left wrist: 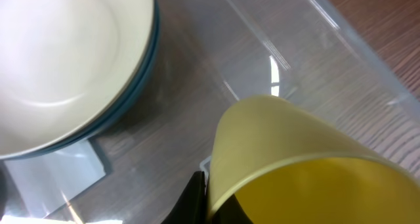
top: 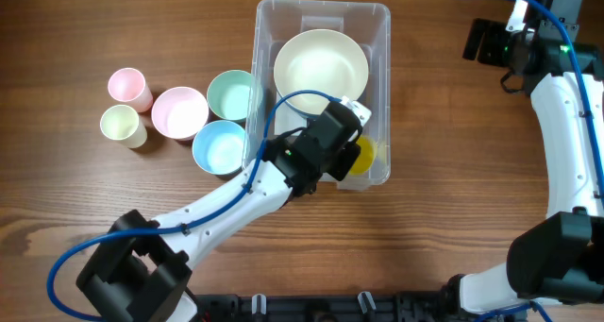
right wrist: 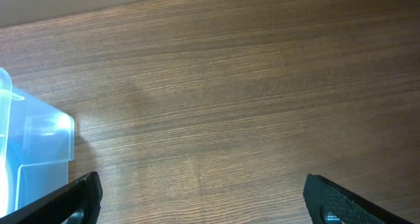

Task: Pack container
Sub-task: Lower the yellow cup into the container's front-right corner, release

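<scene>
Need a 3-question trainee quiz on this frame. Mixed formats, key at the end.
1. True or false: the left gripper is shut on the yellow plastic cup inside the clear plastic rectangular container.
2. Multiple choice: what lies in the container beside that cup?
A) a cream round bowl stacked on a blue bowl
B) a pink bowl
C) nothing
3. Fill in: the right gripper hovers over the wooden table with its jaws ____.
Key: 1 true; 2 A; 3 open.
</scene>
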